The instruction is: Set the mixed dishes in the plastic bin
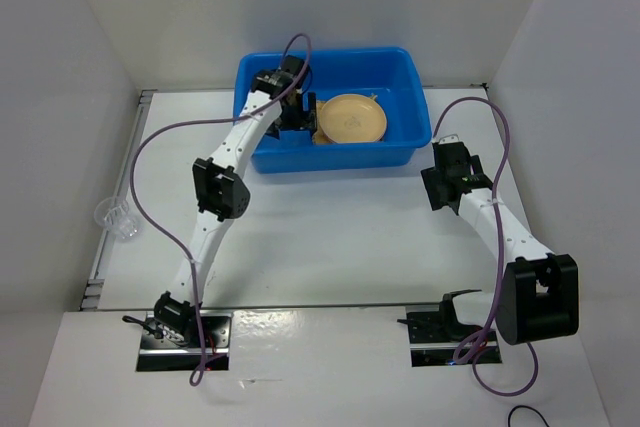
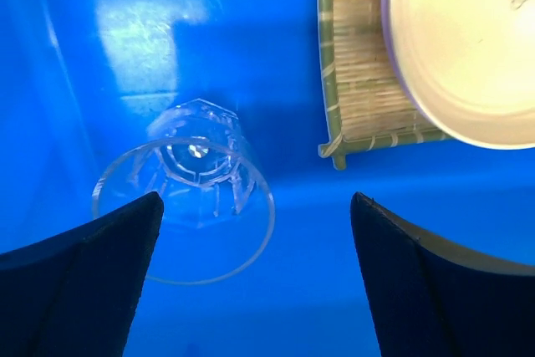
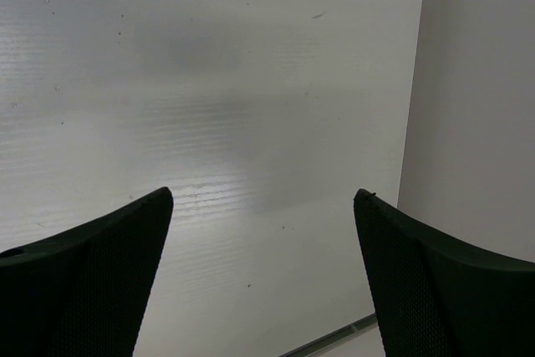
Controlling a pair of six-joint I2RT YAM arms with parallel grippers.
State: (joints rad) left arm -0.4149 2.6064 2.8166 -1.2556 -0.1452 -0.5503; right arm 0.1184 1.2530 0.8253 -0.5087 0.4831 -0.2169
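Observation:
The blue plastic bin [image 1: 330, 55] stands at the back middle of the table. In it lies the tan-orange plate [image 1: 350, 119] on the woven bamboo mat [image 2: 359, 81]. A thin pinkish edge shows along the plate's [image 2: 468, 39] left rim. My left gripper [image 1: 297, 115] is inside the bin, open and empty [image 2: 255, 232]. One clear cup [image 2: 188, 198] rests on the bin floor [image 2: 251, 39] below it, near the left finger and not gripped. A second clear cup [image 1: 118, 217] stands at the table's left edge. My right gripper [image 1: 443, 187] is open and empty [image 3: 263, 232] over the table.
White walls enclose the table on the left, back and right. The right wall [image 3: 476, 98] is close beside my right gripper. The bin's front wall [image 1: 335, 159] lies between the two arms' bases and the dishes.

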